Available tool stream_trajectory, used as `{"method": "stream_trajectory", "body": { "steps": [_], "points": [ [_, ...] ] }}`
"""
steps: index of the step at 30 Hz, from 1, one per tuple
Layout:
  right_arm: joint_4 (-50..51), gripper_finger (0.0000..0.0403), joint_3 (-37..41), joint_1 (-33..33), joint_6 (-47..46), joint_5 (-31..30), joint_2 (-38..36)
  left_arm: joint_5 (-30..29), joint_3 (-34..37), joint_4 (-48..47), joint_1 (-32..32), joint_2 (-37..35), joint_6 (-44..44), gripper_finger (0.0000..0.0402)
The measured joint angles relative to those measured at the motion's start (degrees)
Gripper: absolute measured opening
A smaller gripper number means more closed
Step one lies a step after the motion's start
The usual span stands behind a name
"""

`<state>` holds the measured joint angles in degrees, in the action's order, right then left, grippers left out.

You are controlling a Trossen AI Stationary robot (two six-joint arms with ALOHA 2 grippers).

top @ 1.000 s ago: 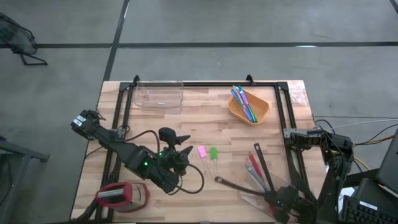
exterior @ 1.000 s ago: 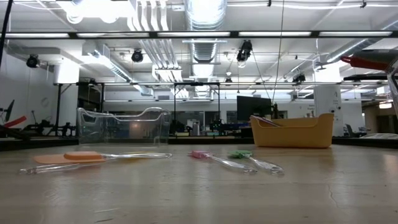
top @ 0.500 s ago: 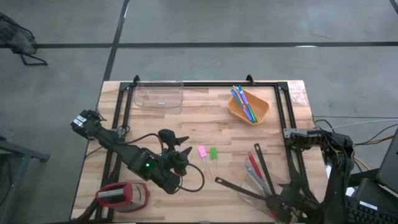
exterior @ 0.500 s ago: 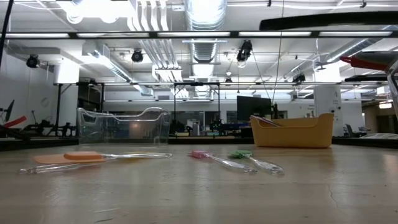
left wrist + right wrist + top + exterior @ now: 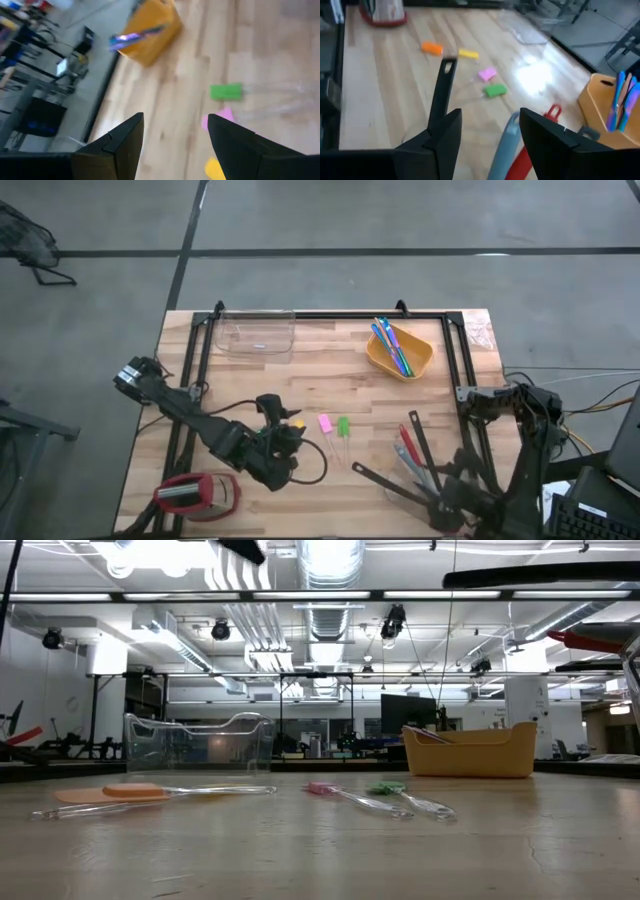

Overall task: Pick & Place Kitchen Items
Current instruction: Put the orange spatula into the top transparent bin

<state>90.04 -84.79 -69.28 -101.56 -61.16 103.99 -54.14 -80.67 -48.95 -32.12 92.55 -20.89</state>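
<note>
Right gripper (image 5: 447, 502): mine, fingers apart, holding nothing, over the tabletop's near right corner.
Black spoons (image 5: 392, 486), red spatula (image 5: 405, 444), grey-blue spoon (image 5: 501, 148): near right, beside that gripper.
Left gripper (image 5: 283, 442): mine, fingers apart, empty, near-left of centre.
Pink piece (image 5: 325, 423), green piece (image 5: 343, 425): tabletop centre.
Sticks (image 5: 390, 343): in the orange tub (image 5: 415, 363), far right.

Sticks (image 5: 392, 343) lie in the tub (image 5: 416, 361); two pieces (image 5: 334, 425) lie mid-table, spoons (image 5: 412, 470) to their right.
</note>
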Motion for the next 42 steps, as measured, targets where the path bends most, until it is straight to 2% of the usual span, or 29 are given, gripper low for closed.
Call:
{"method": "stream_trajectory", "body": {
  "steps": [2,6,14,18,24,29,31,33,36,38,39,40,42],
  "points": [
    [0.0,0.0192,0.0,2.1,0.4,-0.4,-1.1,0.7,1.8,0.0,0.0,0.0,-0.5,0.0227],
    [0.0,0.0192,0.7,7.2,1.3,-0.6,-3.3,-1.3,6.3,2.0,0.9,0.0,-10.1,0.0227],
    [-0.5,0.0184,1.7,17.3,9.0,-1.6,-8.2,-2.5,11.2,2.7,1.6,-0.9,-18.6,0.0227],
    [-1.0,0.0143,2.0,22.4,14.9,-1.6,-10.2,-2.7,11.8,3.1,2.0,-0.9,-17.4,0.0227],
    [-11.3,0.0023,5.8,30.8,30.7,-1.5,-14.6,-2.1,13.9,4.6,4.0,-0.9,-14.6,0.0227],
    [-27.6,0.0009,13.6,37.0,47.9,1.5,-22.2,-0.3,15.6,4.6,6.6,-0.9,-14.0,0.0227],
    [-38.2,0.0008,17.7,39.9,57.2,5.1,-26.4,-0.4,16.1,5.6,7.2,-0.9,-13.1,0.0227],
    [-52.4,0.0008,22.8,43.1,69.1,12.5,-30.9,-0.7,16.5,7.0,7.3,-0.9,-11.5,0.0227],
    [-74.8,0.0008,31.4,48.1,85.3,29.4,-36.8,0.0,16.7,12.5,7.8,-0.9,-6.7,0.0227],
    [-84.4,0.0008,36.3,51.7,91.8,40.7,-40.2,3.3,17.3,17.6,8.5,-0.9,-1.7,0.0227],
    [-87.2,0.0008,38.2,53.4,93.7,44.0,-41.9,5.6,17.4,19.6,8.9,-0.9,0.6,0.0227],
    [-88.8,0.0008,39.9,54.9,94.9,45.3,-43.7,7.3,17.5,21.6,9.3,-0.9,2.4,0.0227],
    [-89.0,0.0008,42.7,57.4,95.7,44.2,-47.6,8.3,17.8,24.4,9.9,-1.0,4.8,0.0227]
  ]
}}
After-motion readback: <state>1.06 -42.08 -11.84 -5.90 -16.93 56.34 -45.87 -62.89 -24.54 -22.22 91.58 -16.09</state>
